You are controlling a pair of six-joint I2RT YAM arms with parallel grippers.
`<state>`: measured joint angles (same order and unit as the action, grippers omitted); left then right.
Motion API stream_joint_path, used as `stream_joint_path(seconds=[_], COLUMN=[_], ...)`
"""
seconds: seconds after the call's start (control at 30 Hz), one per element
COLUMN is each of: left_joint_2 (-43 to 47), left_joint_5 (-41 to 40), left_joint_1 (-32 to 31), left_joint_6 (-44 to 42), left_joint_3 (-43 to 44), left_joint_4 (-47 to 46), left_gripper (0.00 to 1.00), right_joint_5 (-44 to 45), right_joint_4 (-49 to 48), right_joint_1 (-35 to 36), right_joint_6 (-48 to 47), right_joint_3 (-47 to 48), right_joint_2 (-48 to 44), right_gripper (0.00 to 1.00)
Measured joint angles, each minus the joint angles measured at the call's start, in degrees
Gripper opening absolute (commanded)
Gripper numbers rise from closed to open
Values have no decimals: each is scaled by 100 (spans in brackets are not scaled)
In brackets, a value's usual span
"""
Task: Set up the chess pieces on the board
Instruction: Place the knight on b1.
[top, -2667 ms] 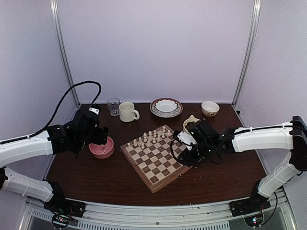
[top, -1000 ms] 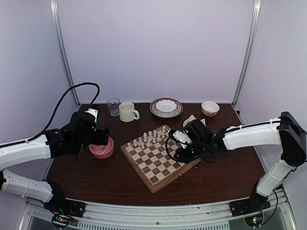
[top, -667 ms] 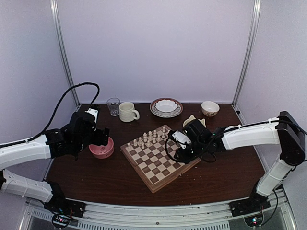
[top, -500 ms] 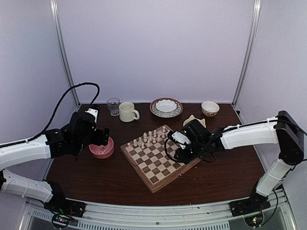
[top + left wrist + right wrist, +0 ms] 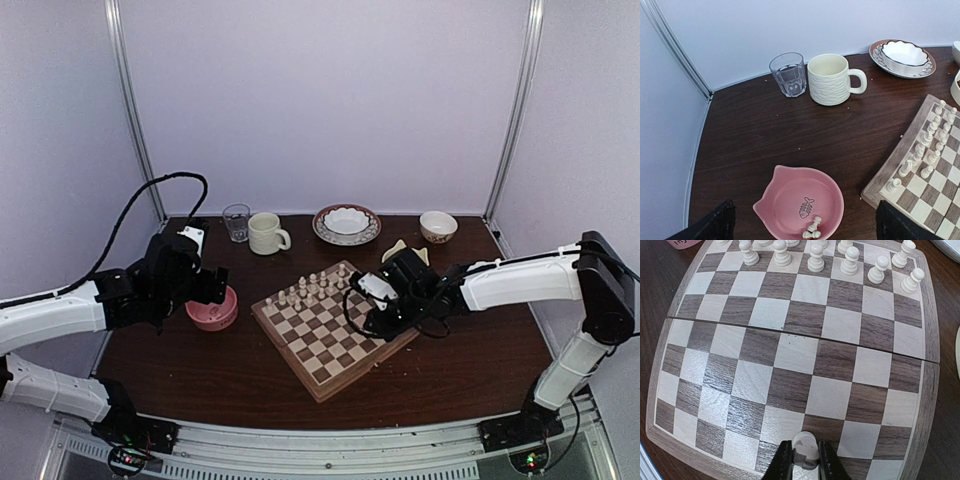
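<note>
The right pincer [image 5: 802,466] is closed narrowly on a pale chessman [image 5: 804,446], with a finger pressed against each side of it. It is low over the board [image 5: 790,352], in the row of squares nearest the right arm. The wrist view does not show whether the chessman's base rests on its square or hangs just above it.

The squares around it are bare. The other chess pieces [image 5: 815,252] stand upright in the ranks along the opposite edge, well apart from this one.

This looks like the handling of a single piece, either a grasp just made at the board's edge or a placement about to be let go. If the piece belongs with the pale ranks, the next move is a straight lift clear of the board and a carry across the bare squares. It then needs a gentle drop into a free square, without knocking the closely spaced neighbours.

The left pincer [image 5: 804,227] is spread wide and holds nothing. It hovers over a pink cat-shaped dish [image 5: 771,199] on the dark surface [image 5: 750,135], just beside the board. A couple of small pale pieces [image 5: 812,230] lie toppled in that dish, so more fetching is likely to come. A glass tumbler [image 5: 788,74] and a cream mug [image 5: 832,78] stand behind it.
</note>
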<state>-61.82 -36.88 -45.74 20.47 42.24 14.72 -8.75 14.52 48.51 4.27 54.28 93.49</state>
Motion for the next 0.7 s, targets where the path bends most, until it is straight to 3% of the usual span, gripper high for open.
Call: stream_joint_path(seconds=[0.43,0.7], left_joint_2=[-42,-48], left_joint_5=[-24,-20], left_joint_1=[0,0], left_joint_6=[0,0], left_joint_3=[2,2], left_joint_4=[9,9], left_gripper=[98,97], right_joint_5=[68,214], right_joint_4=[398,601], right_joint_1=[0,-42], right_joint_6=[-149,-267], right_joint_3=[1086,2374], right_joint_2=[0,898], right_gripper=[11,11])
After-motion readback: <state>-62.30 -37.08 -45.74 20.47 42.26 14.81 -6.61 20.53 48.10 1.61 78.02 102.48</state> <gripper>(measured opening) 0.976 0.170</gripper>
